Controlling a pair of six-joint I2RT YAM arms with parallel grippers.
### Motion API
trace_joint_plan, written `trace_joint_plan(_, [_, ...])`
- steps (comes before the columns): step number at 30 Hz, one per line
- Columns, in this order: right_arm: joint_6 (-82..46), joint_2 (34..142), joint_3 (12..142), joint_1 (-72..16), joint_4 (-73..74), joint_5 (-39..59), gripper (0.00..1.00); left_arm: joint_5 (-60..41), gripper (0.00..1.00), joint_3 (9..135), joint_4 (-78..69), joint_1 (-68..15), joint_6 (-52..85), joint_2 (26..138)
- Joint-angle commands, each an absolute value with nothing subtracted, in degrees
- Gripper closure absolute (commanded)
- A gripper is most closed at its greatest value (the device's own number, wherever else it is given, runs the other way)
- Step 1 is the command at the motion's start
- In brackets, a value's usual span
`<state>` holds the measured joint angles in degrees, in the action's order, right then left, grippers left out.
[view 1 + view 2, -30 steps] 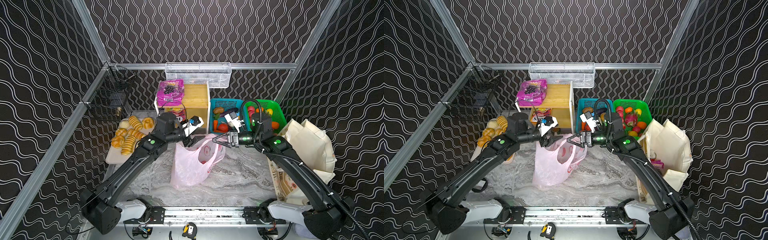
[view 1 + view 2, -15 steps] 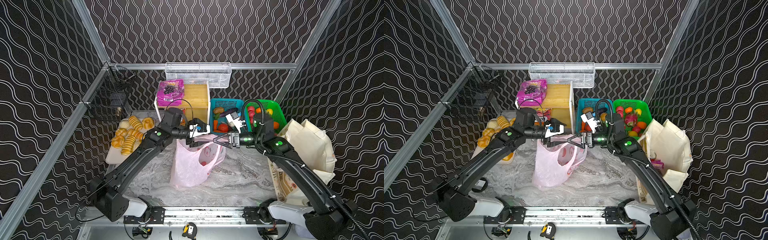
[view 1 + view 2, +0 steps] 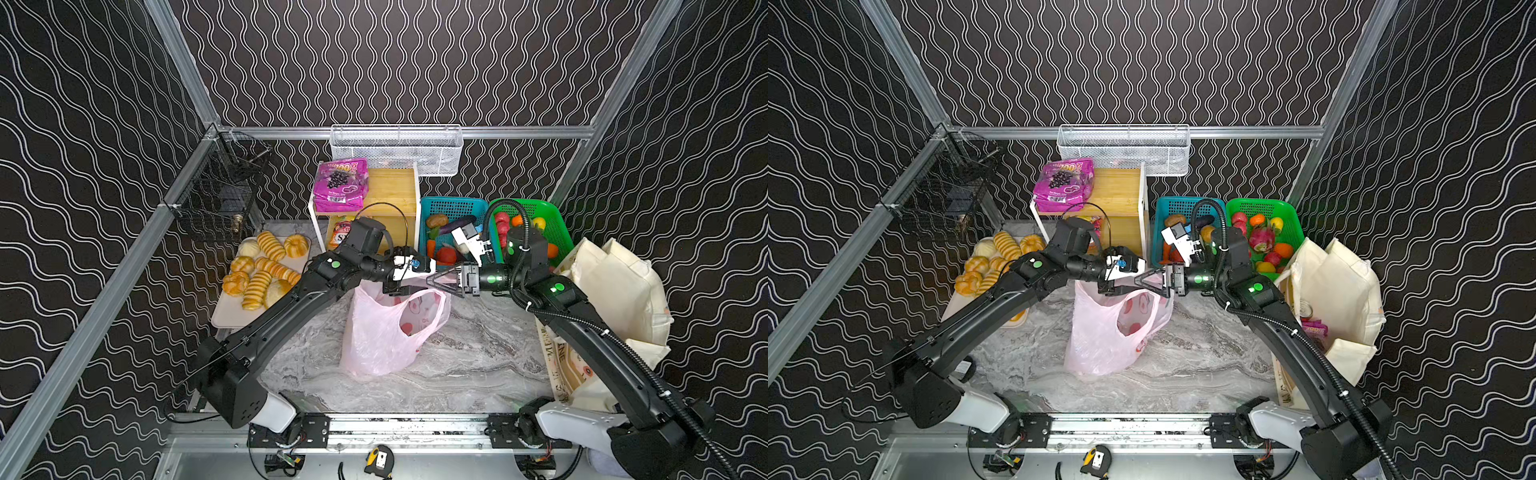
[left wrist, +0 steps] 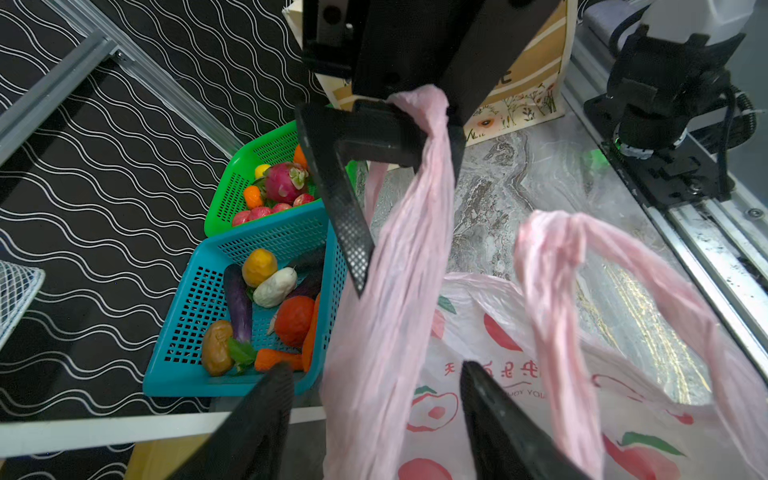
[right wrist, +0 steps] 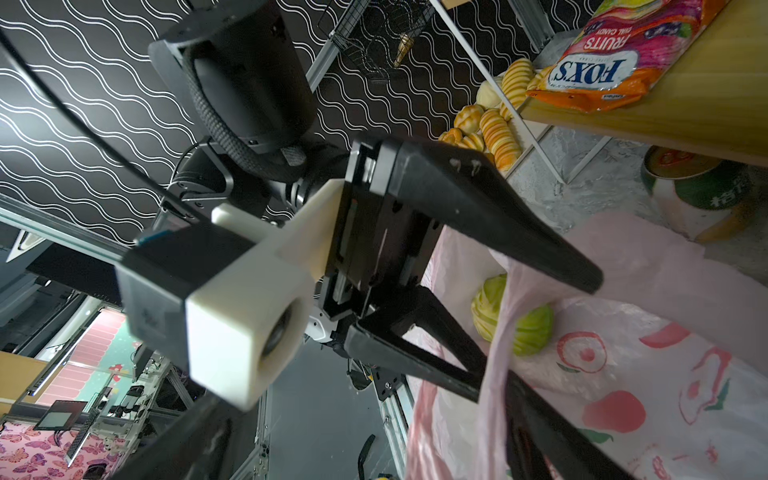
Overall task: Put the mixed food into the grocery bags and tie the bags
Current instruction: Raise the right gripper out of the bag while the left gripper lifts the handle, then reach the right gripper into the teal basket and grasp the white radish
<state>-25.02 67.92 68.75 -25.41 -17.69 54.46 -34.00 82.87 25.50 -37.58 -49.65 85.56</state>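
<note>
Pink plastic bag [image 3: 382, 332] stands upright at the centre of the marble table [image 3: 478, 357], mouth open, with a green cabbage [image 5: 528, 332] visible inside. Both grippers meet just above that mouth. Right gripper [image 3: 442, 286]: jaws spread wide, nothing pinched; one bag handle [image 4: 399, 257] is hooked over one of its fingers [image 4: 374, 133] and hangs down from it as a twisted strand. Left gripper [image 4: 372, 374]: jaws apart, the same strand hanging in the gap between them (contact with either finger cannot be confirmed from the wrist view); no grip observed. The second handle [image 4: 552, 257] stands free beside the first, bunched at its top, touched by neither gripper. Cream tote [image 3: 615, 282] slumps at the right edge of the table, behind the right arm, well apart from both sets of jaws; a can top [image 3: 1308, 309] and a pink packet [image 3: 1314, 330] show in its mouth. Magenta grape-print pouch [image 3: 340, 185] lies on top of the wooden shelf [image 3: 390, 191] at the rear, behind the left gripper. Blue basket [image 3: 453, 203] and green basket [image 3: 552, 216] sit side by side behind the right gripper, both holding small vegetables and fruit.
</note>
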Motion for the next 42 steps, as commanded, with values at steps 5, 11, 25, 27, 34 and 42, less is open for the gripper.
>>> trace_joint_plan(5, [-22.81, 67.08, 67.42, -25.49, -20.81, 51.13, 0.02, -33.65, 1.00, 85.09, 23.99, -38.21, -45.61, 84.53])
trace_joint_plan(11, [-18.98, 66.81, 65.98, -25.57, -24.15, 53.73, 0.00, -33.03, 1.00, 84.83, 22.82, -38.32, -36.87, 82.48])
trace_joint_plan(25, [3.03, 66.70, 67.94, -29.35, -40.76, 55.52, 0.00, -26.59, 1.00, 86.15, 20.67, -38.28, -15.96, 81.41])
trace_joint_plan(27, [2.92, 63.33, 66.61, -29.27, -38.35, 51.65, 0.00, -22.85, 1.00, 85.96, 21.44, -38.25, -12.40, 80.20])
trace_joint_plan(34, [0.04, 44.08, 53.13, -29.27, -20.07, 40.87, 0.00, -14.75, 1.00, 77.48, 17.23, -38.23, -2.31, 71.96])
trace_joint_plan(42, [-12.54, 44.24, 52.87, -28.68, -15.58, 4.95, 0.06, -10.09, 1.00, 73.72, 18.19, -38.23, 0.82, 67.11])
